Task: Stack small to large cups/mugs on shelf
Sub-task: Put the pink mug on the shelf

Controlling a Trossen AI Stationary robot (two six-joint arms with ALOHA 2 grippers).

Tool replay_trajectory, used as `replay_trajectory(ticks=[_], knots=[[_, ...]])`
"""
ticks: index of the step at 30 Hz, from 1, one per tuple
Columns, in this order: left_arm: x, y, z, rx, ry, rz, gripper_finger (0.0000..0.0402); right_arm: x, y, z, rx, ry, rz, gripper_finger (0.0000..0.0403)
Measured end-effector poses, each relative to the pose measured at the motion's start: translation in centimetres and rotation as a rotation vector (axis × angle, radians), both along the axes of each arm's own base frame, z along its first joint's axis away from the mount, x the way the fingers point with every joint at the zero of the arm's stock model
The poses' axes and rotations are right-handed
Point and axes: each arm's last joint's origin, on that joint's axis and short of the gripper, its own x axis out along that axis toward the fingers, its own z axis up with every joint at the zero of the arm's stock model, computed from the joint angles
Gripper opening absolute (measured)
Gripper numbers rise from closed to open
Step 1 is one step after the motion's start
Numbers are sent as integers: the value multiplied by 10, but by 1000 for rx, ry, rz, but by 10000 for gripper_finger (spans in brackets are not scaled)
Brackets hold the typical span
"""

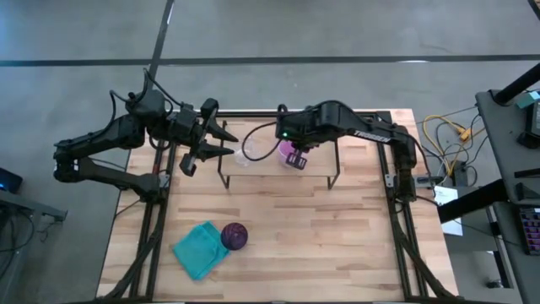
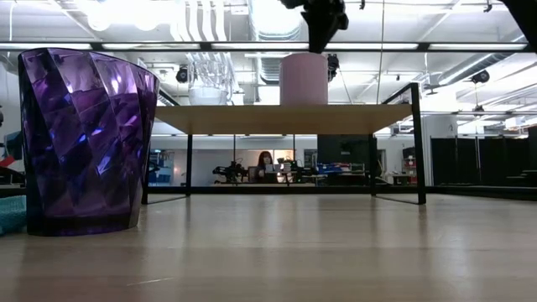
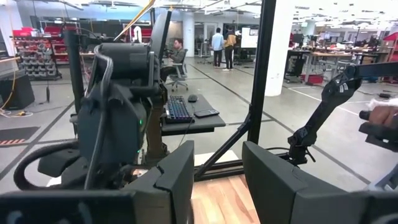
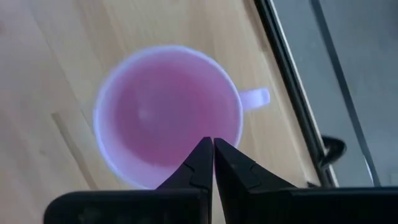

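Pink mug [image 4: 166, 115] and clear glass [image 2: 209, 80] stand empty on shelf [image 2: 285, 118].

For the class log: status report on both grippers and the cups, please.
Right gripper shut, above light pink mug on wooden shelf. Left gripper open, beside shelf's left end. Clear glass on shelf; dark purple faceted cup on table. Nothing blocking.

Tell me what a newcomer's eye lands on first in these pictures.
First, the big faceted purple cup, standing on the tabletop beside a teal cloth, away from the shelf. Next, the pink mug on the shelf with the right hand directly above it, fingers shut and holding nothing. The clear glass stands beside the mug on the shelf, and the left hand hovers open at the shelf's left end.
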Motion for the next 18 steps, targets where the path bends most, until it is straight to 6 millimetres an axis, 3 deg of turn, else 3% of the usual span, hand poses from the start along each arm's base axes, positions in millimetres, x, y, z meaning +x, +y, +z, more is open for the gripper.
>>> replay_trajectory(ticks=[9,18], knots=[[0,0,0,-2,2,0,123,0,0,-3,12,1,-43,8],[0,0,0,-2,2,0,123,-9,1,8,22,-41,-70,8]])
